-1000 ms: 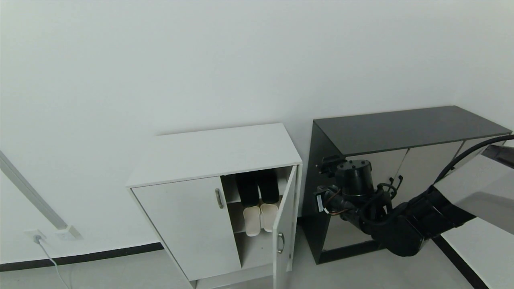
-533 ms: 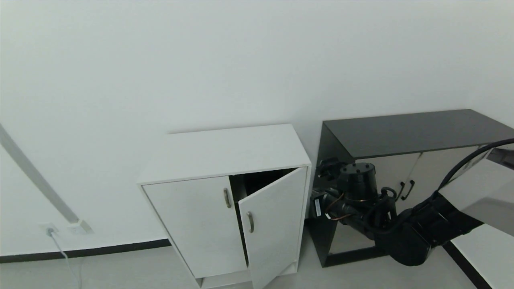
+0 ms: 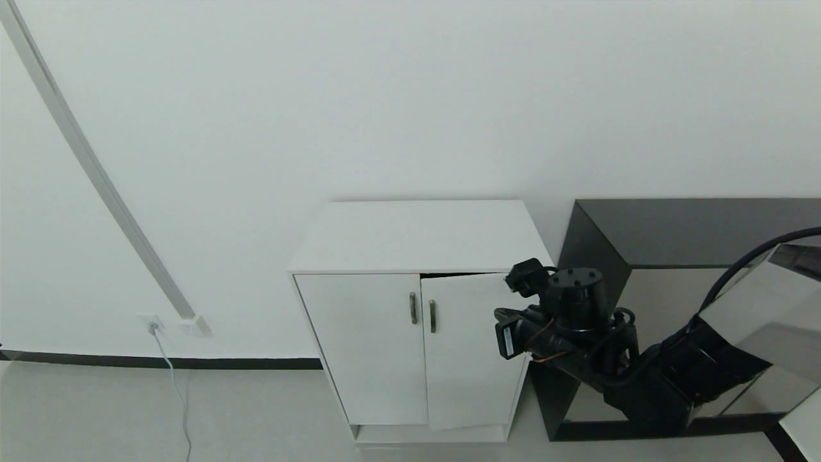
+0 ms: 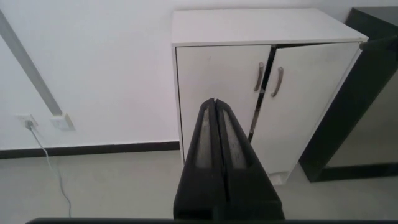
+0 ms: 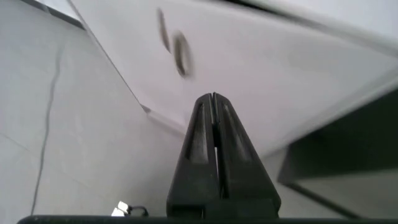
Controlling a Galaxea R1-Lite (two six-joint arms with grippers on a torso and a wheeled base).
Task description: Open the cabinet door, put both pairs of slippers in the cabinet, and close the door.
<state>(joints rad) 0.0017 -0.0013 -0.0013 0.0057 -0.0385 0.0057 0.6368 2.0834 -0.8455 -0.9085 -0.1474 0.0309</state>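
Observation:
The white cabinet (image 3: 410, 234) stands against the wall with its left door (image 3: 359, 346) closed. Its right door (image 3: 471, 353) is almost closed, and a thin dark gap remains along its top edge. Both slipper pairs are hidden behind the doors. My right arm's wrist (image 3: 567, 308) is at the right door's outer edge. My right gripper (image 5: 214, 99) is shut and empty, close to the right door (image 5: 267, 74) to the right of its handle (image 5: 181, 55). My left gripper (image 4: 215, 102) is shut and empty, held back from the cabinet (image 4: 249, 25) and pointing at its front.
A black cabinet (image 3: 693, 224) stands directly right of the white one. A wall socket with a hanging cable (image 3: 154, 324) and a slanted wall strip (image 3: 96, 173) are on the left. Open floor (image 3: 192, 417) lies in front.
The right door has swung from wide open to almost closed, hiding the slippers. My right arm followed it toward the cabinet. The head camera shifted, so the whole scene moved right.

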